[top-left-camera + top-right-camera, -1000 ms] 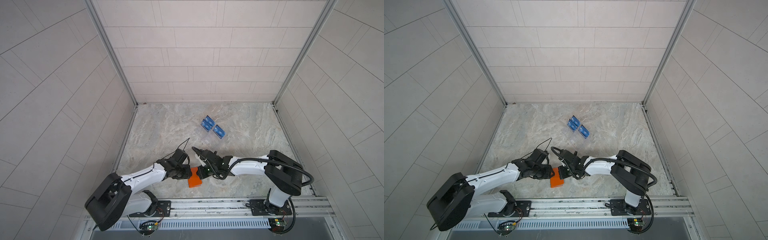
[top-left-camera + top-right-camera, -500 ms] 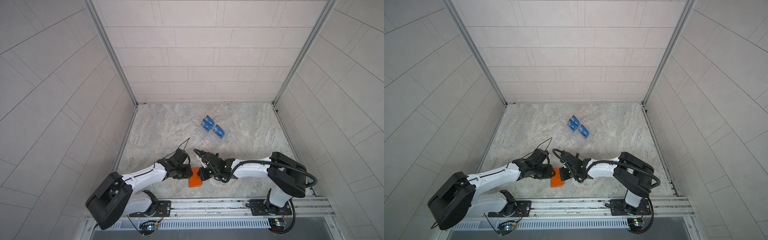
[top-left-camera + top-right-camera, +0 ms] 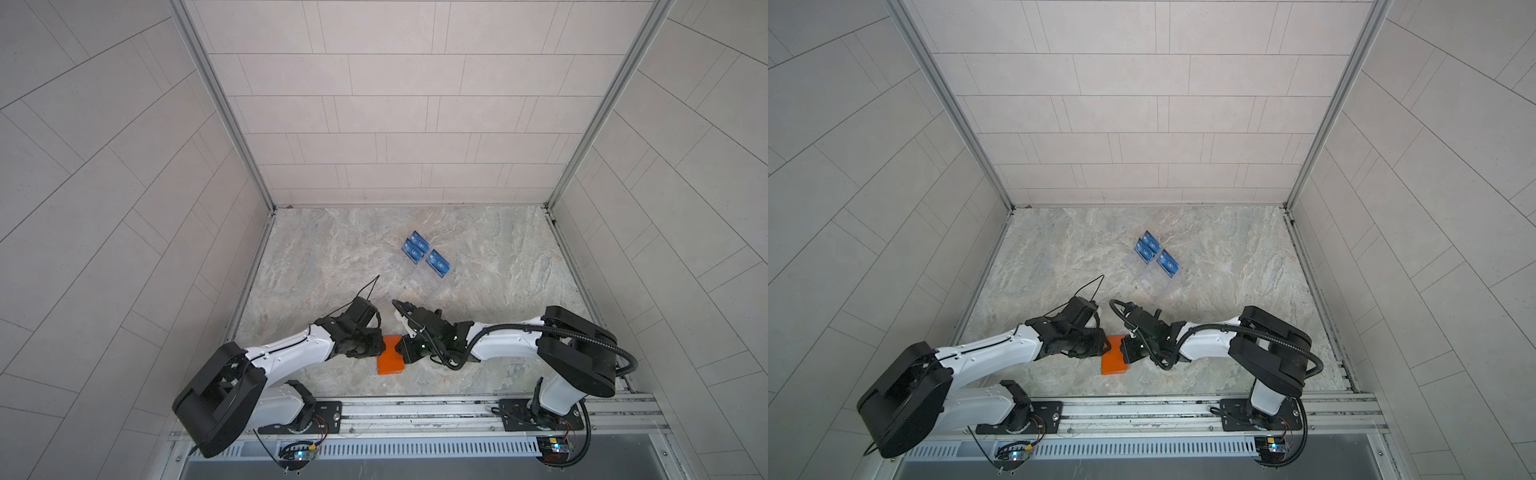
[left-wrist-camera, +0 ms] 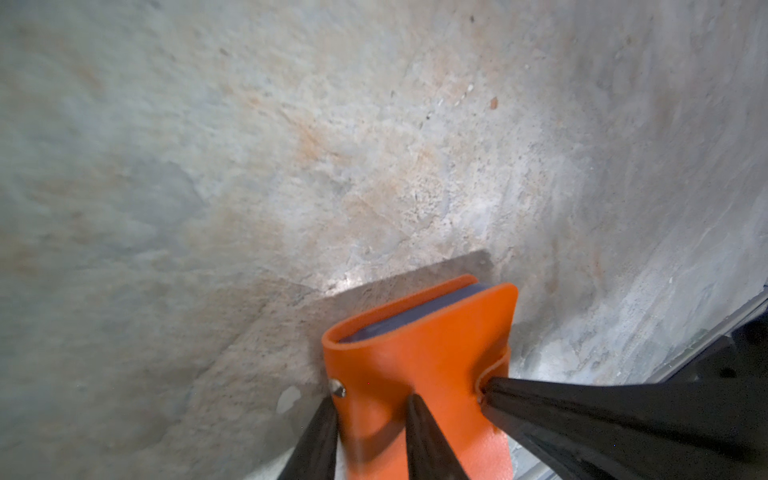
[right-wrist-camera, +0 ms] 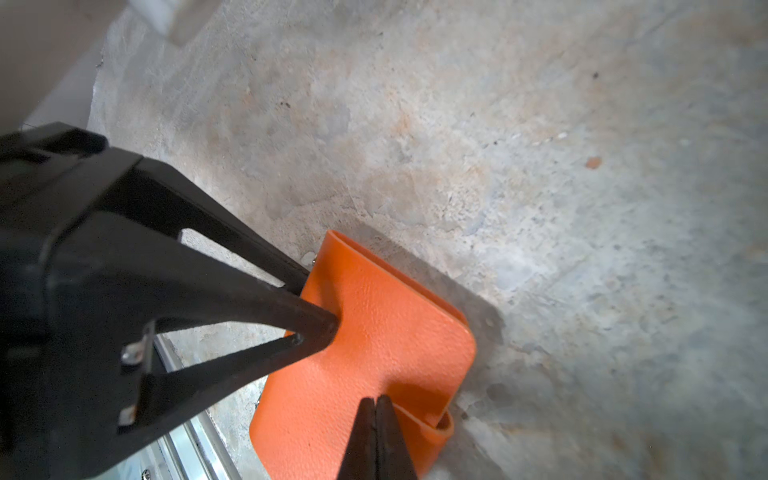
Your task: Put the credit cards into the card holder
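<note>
the orange card holder (image 3: 390, 362) lies near the front edge of the marbled table (image 3: 332, 257), directly between the two grippers in both top views (image 3: 1113, 363). it is folded over, and a bluish layer (image 4: 411, 318) shows between its covers; whether that is a card or a sleeve cannot be told.

the left gripper (image 4: 370, 415) has its jaws part-way apart and pinches the near end of the card holder. one finger (image 4: 318, 432) runs along the outer side by the metal snap stud (image 4: 337, 388). the other finger (image 4: 417, 432) presses on the orange cover. in the right wrist view the left gripper (image 5: 318, 303) straddles that same edge, and the card holder (image 5: 374, 353) throws a dark shadow on the table beside it.

the right gripper (image 5: 376, 409) has its fingers pressed tight together, with nothing visible between them. its tips touch the cover just beside the curled leather tab (image 5: 440, 426).

the blue credit cards (image 3: 414, 249) (image 3: 438, 264) stand in a clear acrylic stand (image 3: 419, 282) toward the back of the table, well apart from both grippers and from the card holder.
</note>
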